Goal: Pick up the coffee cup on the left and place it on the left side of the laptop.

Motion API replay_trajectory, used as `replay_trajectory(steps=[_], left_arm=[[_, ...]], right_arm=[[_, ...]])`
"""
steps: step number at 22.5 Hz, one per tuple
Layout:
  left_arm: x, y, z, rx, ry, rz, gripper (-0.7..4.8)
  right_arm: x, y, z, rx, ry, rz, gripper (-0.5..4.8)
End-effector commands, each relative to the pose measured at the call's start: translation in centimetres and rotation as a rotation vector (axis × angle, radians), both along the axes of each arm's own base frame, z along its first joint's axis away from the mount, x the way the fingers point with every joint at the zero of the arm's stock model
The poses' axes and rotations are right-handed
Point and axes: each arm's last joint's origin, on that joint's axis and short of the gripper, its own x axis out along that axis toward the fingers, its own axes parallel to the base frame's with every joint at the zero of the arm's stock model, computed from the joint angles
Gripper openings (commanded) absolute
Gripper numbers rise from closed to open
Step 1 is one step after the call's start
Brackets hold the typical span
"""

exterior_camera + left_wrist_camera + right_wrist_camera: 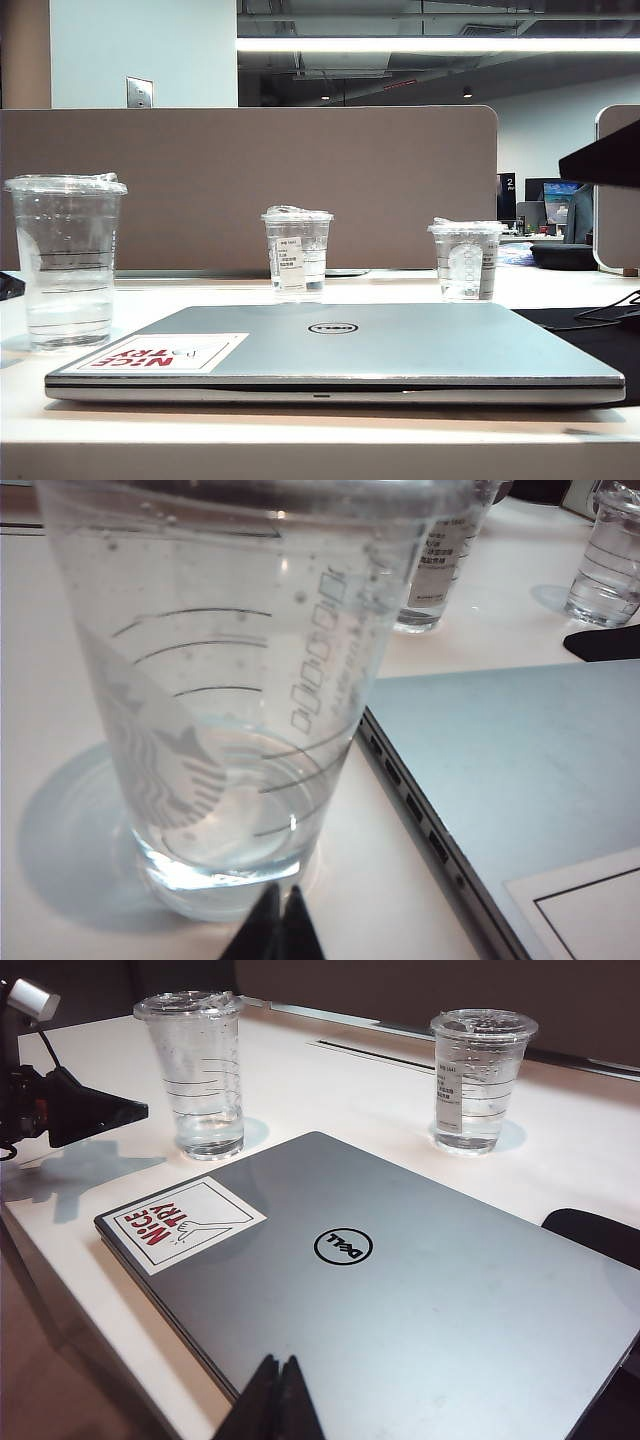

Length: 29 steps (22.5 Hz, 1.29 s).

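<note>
The coffee cup (65, 260) is a tall clear lidded cup with thin black lines, standing upright on the white table just left of the laptop (340, 345). The closed silver Dell laptop bears a "NICE TRY" sticker. In the left wrist view the coffee cup (230, 700) fills the frame, with a faint whitish print on its wall. My left gripper (281, 895) is shut and empty, its tips just short of the cup's base. My right gripper (279, 1365) is shut and empty, hovering over the laptop lid (400, 1290). The left arm (70, 1110) sits beside the coffee cup (200, 1070), apart from it.
A shorter clear cup with a white label (297, 253) stands behind the laptop. Another cup with a round logo (466, 260) is at the back right. A grey partition (250, 180) closes the table's far side. A dark part of the right arm (605, 155) hangs at the upper right.
</note>
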Motion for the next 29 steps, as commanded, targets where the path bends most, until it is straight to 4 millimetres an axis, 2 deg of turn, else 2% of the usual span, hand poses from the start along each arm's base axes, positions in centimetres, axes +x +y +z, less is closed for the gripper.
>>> replay_trajectory(steps=[1,14,16,19,22,25,29], left_arm=[[0.1,0.0,0.3,-0.002,-0.029,-0.005,-0.06],[0.0,0.0,0.8,0.004,-0.052,-0.004,-0.06],[-0.1,0.3,0.8,0.067,-0.017,0.107,-0.06],[-0.8,1.1,0.8,0.131,0.099,0.401,-0.06],[-1.5,1.6,2.1,0.162,0.06,0.54,-0.05],[-2.0,1.8,3.3,0.162,-0.001,0.601,-0.06],[-3.6,1.5,4.6,0.079,-0.032,0.536,-0.06]], right_arm=[[0.0,0.0,0.0,0.008,-0.01,-0.002,-0.04],[0.0,0.0,0.0,0.008,-0.01,-0.002,-0.04],[0.0,0.0,0.0,0.008,-0.01,-0.002,-0.04],[0.0,0.0,0.0,0.008,-0.01,-0.002,-0.04],[0.0,0.0,0.0,0.008,-0.01,-0.002,-0.04],[0.0,0.0,0.0,0.008,-0.01,-0.002,-0.04],[0.0,0.0,0.0,0.008,-0.01,-0.002,-0.04]])
